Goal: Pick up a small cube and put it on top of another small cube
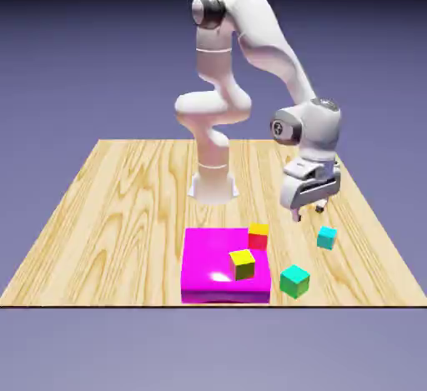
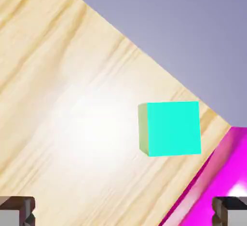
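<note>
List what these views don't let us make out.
- Blue cube: outside the hand view's frame; its far faces are hidden by the cube itself in the exterior view.
- Claw: hand view's bottom edge cuts off part of both fingers.
- Magenta block: right and bottom edges cut it off in the hand view.
- Table grain: washed out by glare mid-left in the hand view.
- Yellow cube: underside hidden by its own body, exterior view.

Exterior view: backdrop plain blue-violet, darkening to black along the 12 o'clock edge. Wooden table (image 1: pixel 125 231), pale yellow-brown with visible grain, spans the centre, its near edge toward 6 o'clock. Hand view: a bright white glare lies on the wood (image 2: pixel 62 75), just toward 9 o'clock of centre; the backdrop (image 2: pixel 193 32) fills the 1 to 2 o'clock region.
</note>
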Robot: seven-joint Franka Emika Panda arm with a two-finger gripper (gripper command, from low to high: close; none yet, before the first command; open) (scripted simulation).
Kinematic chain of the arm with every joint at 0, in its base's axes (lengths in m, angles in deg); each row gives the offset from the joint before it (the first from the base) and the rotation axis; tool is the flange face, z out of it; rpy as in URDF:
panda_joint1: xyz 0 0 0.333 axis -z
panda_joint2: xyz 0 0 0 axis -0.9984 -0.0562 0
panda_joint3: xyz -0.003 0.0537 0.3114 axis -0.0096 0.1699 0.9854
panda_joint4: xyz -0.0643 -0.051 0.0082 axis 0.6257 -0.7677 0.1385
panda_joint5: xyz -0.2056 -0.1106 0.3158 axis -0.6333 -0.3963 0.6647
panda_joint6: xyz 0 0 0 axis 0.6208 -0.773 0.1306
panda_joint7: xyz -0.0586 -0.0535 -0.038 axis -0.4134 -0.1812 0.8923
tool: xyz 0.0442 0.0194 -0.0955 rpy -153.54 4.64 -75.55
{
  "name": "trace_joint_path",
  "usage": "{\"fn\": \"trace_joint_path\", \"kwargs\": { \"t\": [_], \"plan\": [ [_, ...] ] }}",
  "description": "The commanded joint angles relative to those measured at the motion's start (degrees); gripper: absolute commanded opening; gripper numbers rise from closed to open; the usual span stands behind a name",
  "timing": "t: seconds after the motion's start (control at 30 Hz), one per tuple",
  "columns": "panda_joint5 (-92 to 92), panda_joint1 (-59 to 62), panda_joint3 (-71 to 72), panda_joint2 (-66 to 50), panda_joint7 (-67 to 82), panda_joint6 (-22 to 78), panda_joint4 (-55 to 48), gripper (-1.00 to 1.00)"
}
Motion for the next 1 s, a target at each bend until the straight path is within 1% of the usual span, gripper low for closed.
{"fn": "trace_joint_path", "kwargs": {
  "t": [0.0,0.23,0.27,0.4,0.43,0.47,0.6,0.97],
  "plan": [
    [-0.71,-0.63,1.11,-2.08,-0.22,1.72,-1.20,0.00],
    [-5.51,-5.68,8.58,-16.05,-1.72,13.31,-9.28,0.00],
    [-5.51,-5.68,8.58,-16.06,-1.72,13.32,-9.28,0.00],
    [-11.69,-8.34,3.80,-23.77,-5.80,5.13,-7.95,0.00],
    [-11.69,-8.34,3.80,-23.77,-5.80,5.13,-7.95,-1.00],
    [-11.69,-8.34,3.80,-23.77,-5.80,5.13,-7.95,-1.00],
    [-5.02,-5.17,8.21,-15.48,-1.65,13.70,-9.20,-1.00],
    [13.65,14.16,-5.86,6.35,1.16,28.13,-6.25,-1.00]
  ]
}}
